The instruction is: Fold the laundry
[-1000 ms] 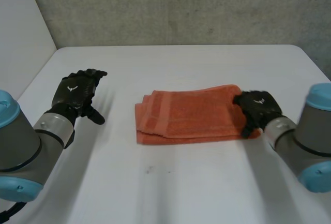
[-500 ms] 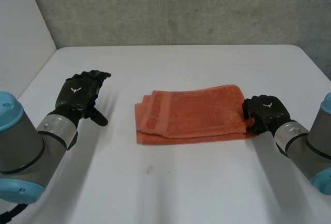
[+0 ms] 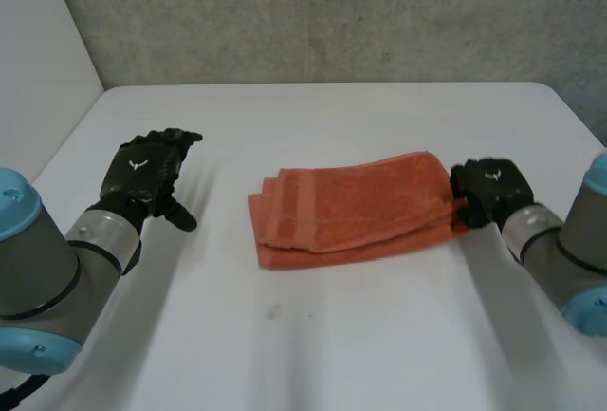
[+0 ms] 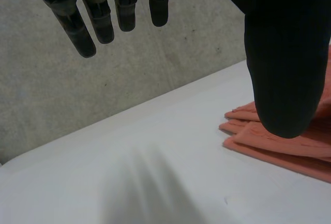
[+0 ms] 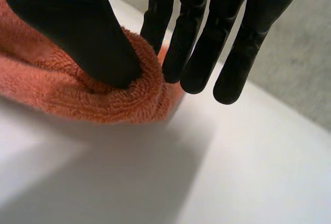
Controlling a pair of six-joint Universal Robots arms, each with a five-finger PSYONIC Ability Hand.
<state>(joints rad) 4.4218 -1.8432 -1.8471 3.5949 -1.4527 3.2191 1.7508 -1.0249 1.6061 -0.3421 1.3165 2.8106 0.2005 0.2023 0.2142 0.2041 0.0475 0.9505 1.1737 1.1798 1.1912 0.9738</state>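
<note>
Down on the white table (image 3: pixel 332 354): smooth, matte, softly shadowed, rounded at its far right corner. Right there on the table's near half, about mid-width, a tiny dark speck (image 3: pixel 273 312). Beyond the table's far edge, a rough grey concrete wall (image 3: pixel 332 12), mottled and pitted, straight up from the tabletop. Along the table's left edge, a plain white panel (image 3: pixel 38 50), flush against the concrete at the table's far left corner. Past the table's edge in both wrist views, same grey concrete.

The orange terry towel (image 3: pixel 351 204) lies folded into an oblong near the middle of the white worktop (image 3: pixel 332 117), layered edges stepped at one end, the other bunched.
</note>
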